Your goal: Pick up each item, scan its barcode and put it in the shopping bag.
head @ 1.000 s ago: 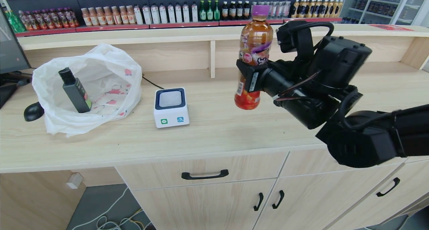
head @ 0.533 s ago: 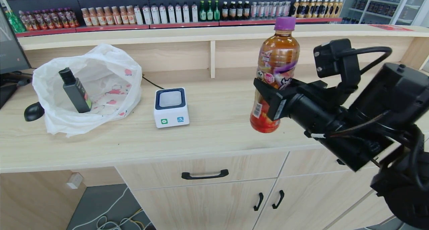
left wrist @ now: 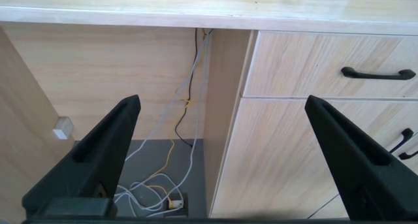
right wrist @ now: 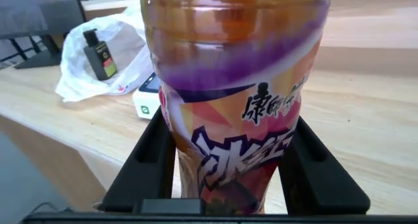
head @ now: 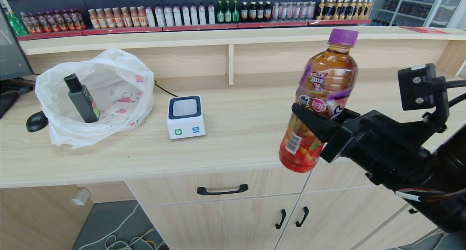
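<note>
My right gripper is shut on a tea bottle with a purple cap, held upright in the air over the counter's front edge at the right; its barcode faces left. The bottle sits between the right fingers in the right wrist view. A white scanner with a blue-framed top stands mid-counter. The white shopping bag lies open at the left with a dark bottle inside. My left gripper hangs open at about counter height, facing the cabinet front.
A black mouse and a monitor edge sit at the far left. A raised shelf backs the counter. Drawers and cables lie below. Shelves of drinks line the back wall.
My right gripper has carried the tea bottle to the right and nearer, away from the scanner toward the counter's front edge. The bag, scanner and dark bottle have stayed put.
</note>
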Tool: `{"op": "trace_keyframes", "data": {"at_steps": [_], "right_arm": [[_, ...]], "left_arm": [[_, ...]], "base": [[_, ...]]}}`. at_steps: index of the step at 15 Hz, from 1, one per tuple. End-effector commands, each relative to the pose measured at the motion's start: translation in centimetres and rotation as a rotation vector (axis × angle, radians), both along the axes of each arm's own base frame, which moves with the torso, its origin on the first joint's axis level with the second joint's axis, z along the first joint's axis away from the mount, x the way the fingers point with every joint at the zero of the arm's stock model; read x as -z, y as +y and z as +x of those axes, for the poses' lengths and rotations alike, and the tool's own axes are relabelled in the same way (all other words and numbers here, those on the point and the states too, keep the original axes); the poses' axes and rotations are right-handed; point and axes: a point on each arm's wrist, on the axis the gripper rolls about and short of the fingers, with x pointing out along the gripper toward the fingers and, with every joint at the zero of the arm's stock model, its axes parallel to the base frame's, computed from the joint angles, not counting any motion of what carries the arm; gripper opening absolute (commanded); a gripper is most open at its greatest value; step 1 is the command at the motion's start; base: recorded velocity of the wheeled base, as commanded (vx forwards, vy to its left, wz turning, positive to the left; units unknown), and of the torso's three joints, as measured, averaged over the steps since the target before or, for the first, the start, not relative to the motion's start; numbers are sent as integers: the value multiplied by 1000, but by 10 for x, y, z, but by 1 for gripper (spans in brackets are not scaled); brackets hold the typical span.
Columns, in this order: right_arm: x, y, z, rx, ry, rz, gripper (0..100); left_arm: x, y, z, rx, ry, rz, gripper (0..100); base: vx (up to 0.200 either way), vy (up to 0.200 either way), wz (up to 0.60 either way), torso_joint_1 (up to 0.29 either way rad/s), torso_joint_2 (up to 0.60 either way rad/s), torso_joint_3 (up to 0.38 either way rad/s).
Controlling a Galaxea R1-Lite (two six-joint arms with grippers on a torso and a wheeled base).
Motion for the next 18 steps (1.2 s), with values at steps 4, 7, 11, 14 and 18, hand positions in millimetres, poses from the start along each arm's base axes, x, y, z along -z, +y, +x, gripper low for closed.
{"op": "trace_keyframes", "data": {"at_steps": [4,7,11,14,18], "right_arm": [[5,-5,-11,-200,45,71,0],[7,-1,-11,-312,103,126,0],[13,11,-14,-483,169,265,0],[17,25,-26,-593,239,350,0],[18,46,-45,-745,320,432,0]], "left_arm": [[0,0,0,1,0,0,100],[0,0,0,1,0,0,100],[0,0,0,0,0,0,100],[0,0,0,1,0,0,100],[0,0,0,0,0,0,100]], "base": [[0,0,0,0,0,0],[0,0,0,0,0,0],[0,0,0,0,0,0],[0,0,0,0,0,0],[0,0,0,0,0,0]]}}
